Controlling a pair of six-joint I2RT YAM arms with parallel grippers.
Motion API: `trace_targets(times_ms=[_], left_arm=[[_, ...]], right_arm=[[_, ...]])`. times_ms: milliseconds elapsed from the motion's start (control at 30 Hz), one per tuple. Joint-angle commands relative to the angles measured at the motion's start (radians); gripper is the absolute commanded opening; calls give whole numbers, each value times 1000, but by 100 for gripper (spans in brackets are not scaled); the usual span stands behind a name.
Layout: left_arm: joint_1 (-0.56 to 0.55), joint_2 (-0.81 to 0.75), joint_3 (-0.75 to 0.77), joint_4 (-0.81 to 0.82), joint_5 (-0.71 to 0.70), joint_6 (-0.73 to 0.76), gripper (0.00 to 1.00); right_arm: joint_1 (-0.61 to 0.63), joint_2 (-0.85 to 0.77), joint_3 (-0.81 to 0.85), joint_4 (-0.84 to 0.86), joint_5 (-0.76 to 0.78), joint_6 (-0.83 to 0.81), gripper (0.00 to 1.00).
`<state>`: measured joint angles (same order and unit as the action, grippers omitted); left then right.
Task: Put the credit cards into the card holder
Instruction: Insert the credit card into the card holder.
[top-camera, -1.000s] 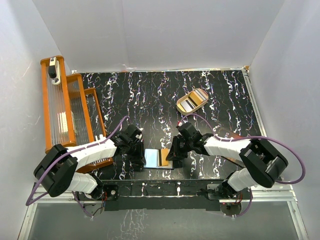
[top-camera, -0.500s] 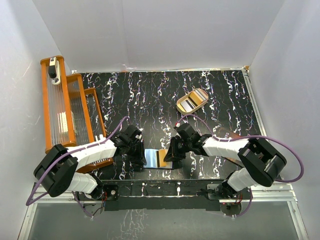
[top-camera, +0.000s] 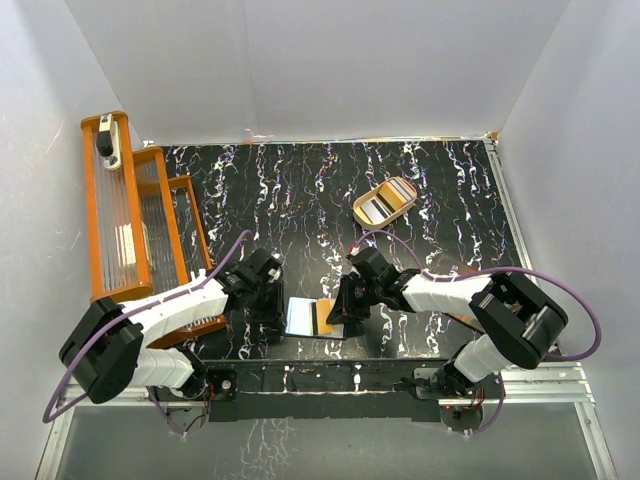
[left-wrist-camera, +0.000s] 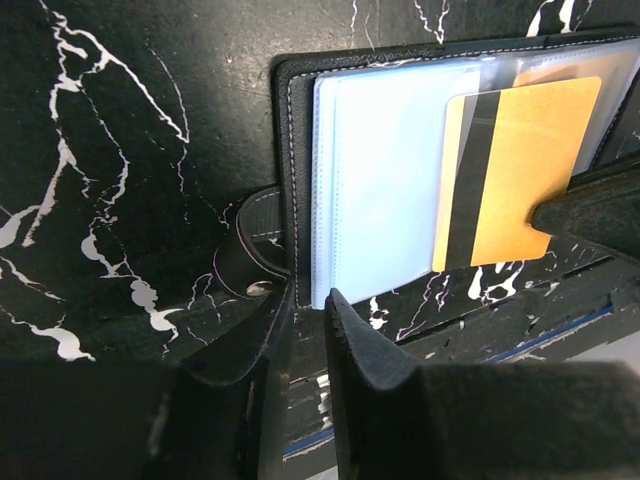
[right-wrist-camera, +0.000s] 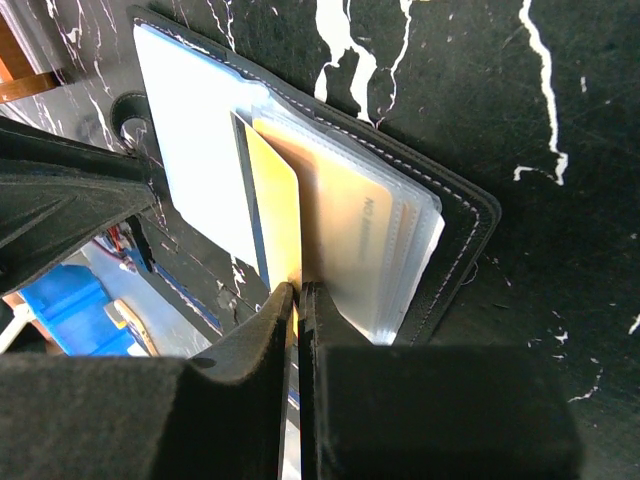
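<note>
The black card holder (left-wrist-camera: 284, 150) lies open near the table's front edge, a pale clear sleeve (left-wrist-camera: 380, 180) spread over its left half. A gold-orange credit card (right-wrist-camera: 275, 210) with a dark stripe lies at a slant over the sleeves, and my right gripper (right-wrist-camera: 298, 290) is shut on its near edge. My left gripper (left-wrist-camera: 308, 296) sits at the holder's near left corner beside its strap (left-wrist-camera: 245, 265), jaws slightly apart with nothing between them. From above, the holder (top-camera: 300, 318) lies between the left gripper (top-camera: 275, 305) and the right gripper (top-camera: 343, 310).
A tan oval tray (top-camera: 372, 194) holding more cards stands at the back right of the table. An orange rack (top-camera: 130, 220) lines the left side. The table's front edge and the metal rail run just in front of the holder.
My left gripper has parted its jaws and drawn back a little from the holder's left edge. The right gripper has shifted slightly left with the gold card, and the pale sleeve now lies flat.
</note>
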<state>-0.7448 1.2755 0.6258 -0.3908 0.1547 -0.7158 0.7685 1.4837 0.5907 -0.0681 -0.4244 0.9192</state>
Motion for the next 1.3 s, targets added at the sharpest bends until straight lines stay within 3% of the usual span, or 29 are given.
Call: trace_targets(times_ms=[0, 333, 733, 1267], left_arm=[[-1, 9, 21, -42, -35, 7, 16], [-1, 37, -24, 50, 59, -4, 6], [-1, 17, -105, 188, 162, -73, 5], [-1, 24, -123, 186, 157, -68, 5]], right_arm=[[6, 16, -5, 19, 18, -19, 1], [6, 19, 6, 29, 45, -18, 1], [6, 34, 26, 34, 58, -15, 1], [6, -12, 34, -28, 152, -34, 0]])
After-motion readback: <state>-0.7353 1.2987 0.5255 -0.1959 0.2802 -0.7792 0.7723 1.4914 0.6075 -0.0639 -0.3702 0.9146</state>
